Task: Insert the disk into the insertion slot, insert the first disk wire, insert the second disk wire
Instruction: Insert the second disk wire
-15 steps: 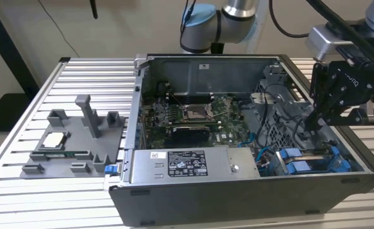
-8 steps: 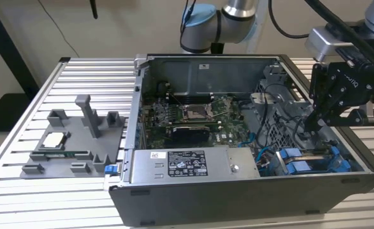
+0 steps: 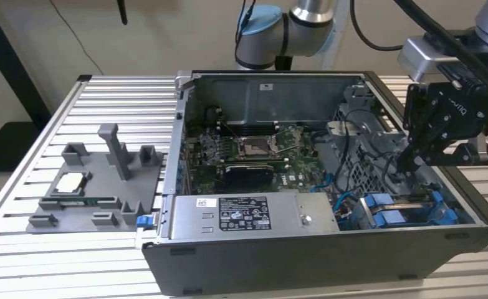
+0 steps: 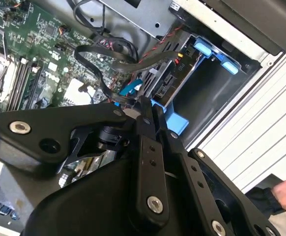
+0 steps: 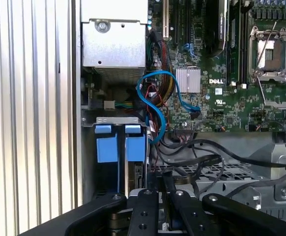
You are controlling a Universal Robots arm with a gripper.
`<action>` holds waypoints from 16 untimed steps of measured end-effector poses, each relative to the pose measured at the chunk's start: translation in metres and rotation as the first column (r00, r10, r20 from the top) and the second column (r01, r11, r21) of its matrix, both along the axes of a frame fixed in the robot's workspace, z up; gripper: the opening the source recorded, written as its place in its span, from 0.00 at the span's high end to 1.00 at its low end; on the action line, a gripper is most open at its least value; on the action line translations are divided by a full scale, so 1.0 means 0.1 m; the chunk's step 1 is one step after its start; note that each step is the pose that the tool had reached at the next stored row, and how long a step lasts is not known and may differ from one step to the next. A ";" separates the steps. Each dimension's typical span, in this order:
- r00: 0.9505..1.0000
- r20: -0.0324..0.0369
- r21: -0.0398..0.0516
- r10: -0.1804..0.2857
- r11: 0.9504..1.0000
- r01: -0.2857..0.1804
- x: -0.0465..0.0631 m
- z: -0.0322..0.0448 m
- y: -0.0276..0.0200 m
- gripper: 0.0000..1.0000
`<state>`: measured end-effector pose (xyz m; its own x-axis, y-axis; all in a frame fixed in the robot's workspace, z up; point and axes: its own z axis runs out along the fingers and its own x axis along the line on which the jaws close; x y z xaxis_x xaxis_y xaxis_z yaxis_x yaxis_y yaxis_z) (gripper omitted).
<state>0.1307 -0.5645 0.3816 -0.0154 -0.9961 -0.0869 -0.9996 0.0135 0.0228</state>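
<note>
Slatted metal table (image 3: pixel 27 249), fingers (image 4: pixel 145 110) pressed together just beside the disk (image 4: pixel 175 81) seated in its slot

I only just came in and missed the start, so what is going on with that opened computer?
A robot arm's black gripper is lowered into the open dark grey computer case, above the narrow dark sheet-metal drive bay at the exterior view's right. The silver-grey disk in its bright blue plastic carrier already sits in that bay. In the second wrist view the fingers are closed on the end of a flat black cable near the disk's rear connectors.
</note>
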 end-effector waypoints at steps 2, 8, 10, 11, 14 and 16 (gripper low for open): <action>1.000 0.000 0.000 0.000 1.000 0.000 0.00 -0.002 0.000 0.84; 1.000 0.008 0.000 0.000 1.000 0.000 0.00 -0.080 -0.004 0.84; 1.000 0.009 0.000 0.000 1.000 0.000 0.01 -0.115 -0.020 0.84; 1.000 0.009 0.000 0.000 1.000 0.000 0.01 -0.133 -0.026 0.84; 1.000 0.010 -0.004 0.000 1.000 0.000 0.03 -0.188 -0.036 0.84; 1.000 0.011 -0.010 0.000 1.000 0.000 0.04 -0.209 -0.039 0.84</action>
